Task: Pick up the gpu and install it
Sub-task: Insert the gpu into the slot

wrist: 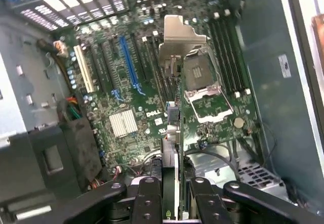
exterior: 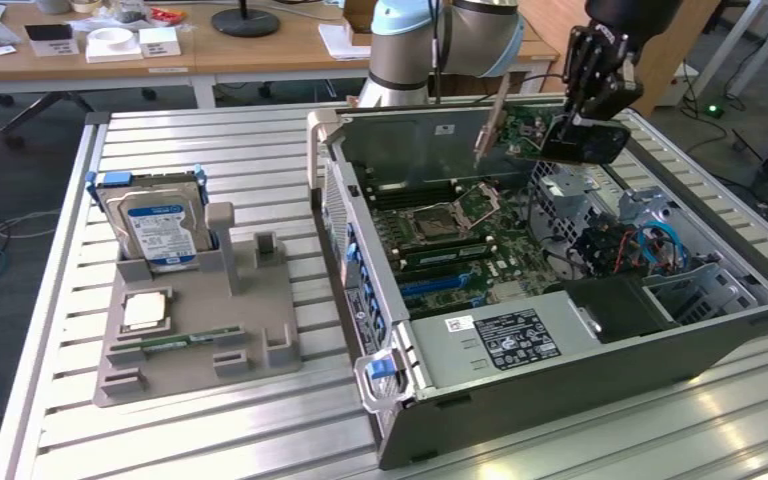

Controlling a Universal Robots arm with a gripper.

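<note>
Slatted metal table [exterior: 224, 150]: one, carrying everything. One open computer case [exterior: 598, 370] lies on its side toward the exterior view's right, with its single motherboard [wrist: 131, 107] face up. On the board are one long blue slot [wrist: 129, 64], one white slot [wrist: 85, 70] and one CPU socket [wrist: 202, 82]. One robot arm [exterior: 438, 40] reaches over the case's far end. One grey holder [exterior: 197, 330] sits well apart on the exterior view's left. In it one hard drive [exterior: 157, 230] stands upright, and one CPU [exterior: 144, 312] and one memory stick [exterior: 171, 342] lie flat. The gripper [wrist: 174, 204] is clenched on the one gpu [wrist: 178, 133], held in the air above the motherboard (clear of every slot), its silver bracket [wrist: 183, 37] farthest from the fingers.
</note>
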